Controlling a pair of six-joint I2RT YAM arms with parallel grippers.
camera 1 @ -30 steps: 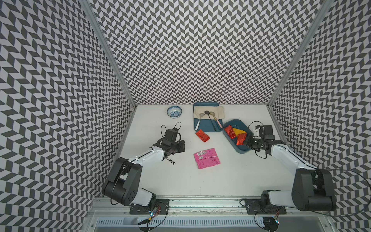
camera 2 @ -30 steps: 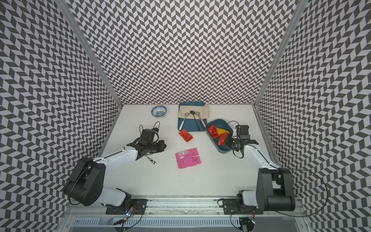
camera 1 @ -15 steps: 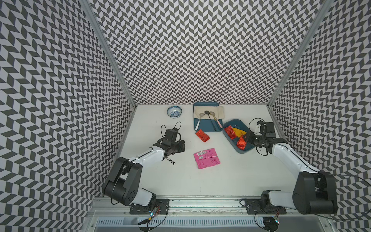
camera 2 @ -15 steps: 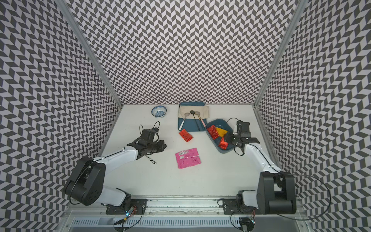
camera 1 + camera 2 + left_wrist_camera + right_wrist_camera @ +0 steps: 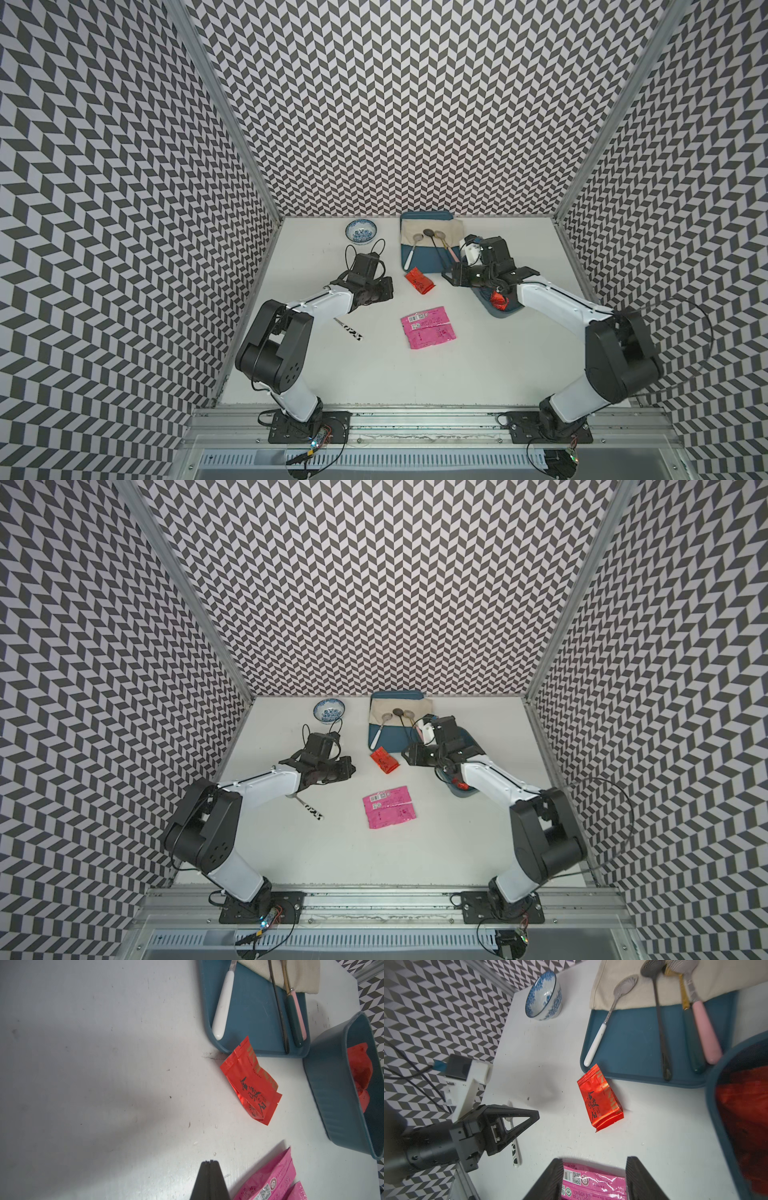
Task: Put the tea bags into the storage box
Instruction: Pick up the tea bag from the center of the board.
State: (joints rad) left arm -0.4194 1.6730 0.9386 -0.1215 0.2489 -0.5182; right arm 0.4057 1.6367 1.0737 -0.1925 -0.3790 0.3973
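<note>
red tea bag lies flat on the tabletop, back-centre, one corner at or touching the front left corner of the tray. it sits btw the two grippers, approx equally near each. its long axis runs diagonal, from that tray corner twd the tabletop's front right.

right gripper hangs by the storage box rim, jaws apart, nothing in them. the bag is on its left-arm side, lower down. left gripper has jaws pressed together, empty.

box stands twd the right edge, just front-right of the tray, w/ red bags in it. pink tea bags, two side by side & touching, lie mid-tabletop.

my read: right arm suits, w/ jaws open & box beside it, but it must turn the jaws across the bag's short side. surface is hard & white and the foil is thin, so there's little to get under. room is free at front & left, tight at the tray rim. spoon is well apart.
</note>
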